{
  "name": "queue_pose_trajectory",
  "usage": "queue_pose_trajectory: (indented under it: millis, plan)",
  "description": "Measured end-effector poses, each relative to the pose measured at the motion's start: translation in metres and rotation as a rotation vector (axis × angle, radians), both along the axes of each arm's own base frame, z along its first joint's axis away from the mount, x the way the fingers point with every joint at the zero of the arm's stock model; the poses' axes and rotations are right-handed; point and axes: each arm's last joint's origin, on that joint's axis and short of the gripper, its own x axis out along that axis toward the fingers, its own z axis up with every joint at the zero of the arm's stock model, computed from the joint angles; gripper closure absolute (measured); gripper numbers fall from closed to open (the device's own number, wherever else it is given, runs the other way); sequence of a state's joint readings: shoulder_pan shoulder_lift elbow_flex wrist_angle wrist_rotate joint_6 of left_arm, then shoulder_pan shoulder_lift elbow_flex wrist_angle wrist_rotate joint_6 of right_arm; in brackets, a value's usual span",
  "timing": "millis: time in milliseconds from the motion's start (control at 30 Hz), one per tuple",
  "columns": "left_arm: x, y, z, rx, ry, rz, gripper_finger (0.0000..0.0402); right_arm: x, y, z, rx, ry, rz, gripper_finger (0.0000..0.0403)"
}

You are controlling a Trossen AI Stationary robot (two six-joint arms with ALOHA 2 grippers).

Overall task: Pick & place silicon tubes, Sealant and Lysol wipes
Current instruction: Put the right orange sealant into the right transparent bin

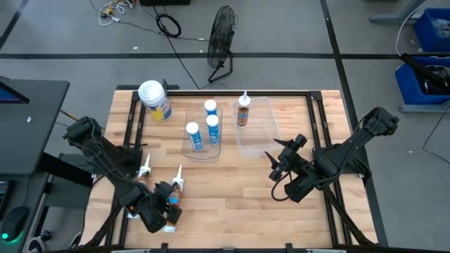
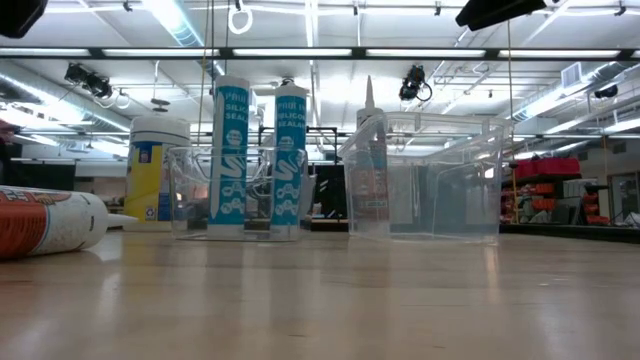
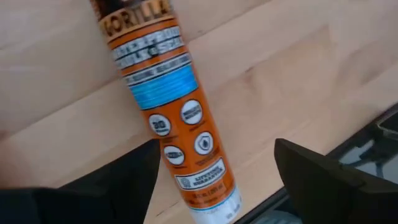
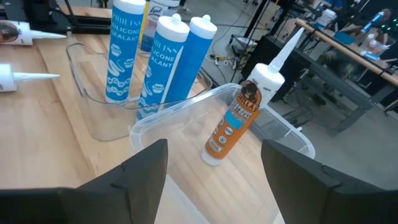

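Your table (image 1: pixel 232 190) is pale wood in butcher-block strips, smooth, with a soft satin sheen that mirrors the ceiling lights in the low view. Between the left jaws lies an orange sealant tube (image 3: pixel 174 118) with a glossy printed plastic skin. Ahead of the right jaws stand two bins of clear, glossy plastic: the near bin (image 4: pixel 186 118) and the far bin (image 4: pixel 81 81). The silicone tubes (image 4: pixel 121 50) in the far one have smooth white plastic caps and shiny blue labels. The Lysol wipes (image 1: pixel 155 100) canister has a smooth white plastic lid. Both pairs of jaws look matt black.
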State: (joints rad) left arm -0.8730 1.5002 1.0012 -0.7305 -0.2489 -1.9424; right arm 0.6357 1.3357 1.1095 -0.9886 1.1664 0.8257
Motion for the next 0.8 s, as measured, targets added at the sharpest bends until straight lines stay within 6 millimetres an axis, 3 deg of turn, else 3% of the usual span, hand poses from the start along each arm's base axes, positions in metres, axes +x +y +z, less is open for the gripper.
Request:
queue_pose_trajectory:
  millis: [367,800]
  plan:
    - [0.003,-0.018,-0.032,-0.025,0.079,-0.012,0.0087,0.0,0.001,-0.014,0.019,0.003,0.005,0.0137]
    - [0.015,-0.033,-0.072,-0.013,0.14,-0.014,0.0087,0.001,0.001,-0.014,0.038,0.002,0.01,0.0137]
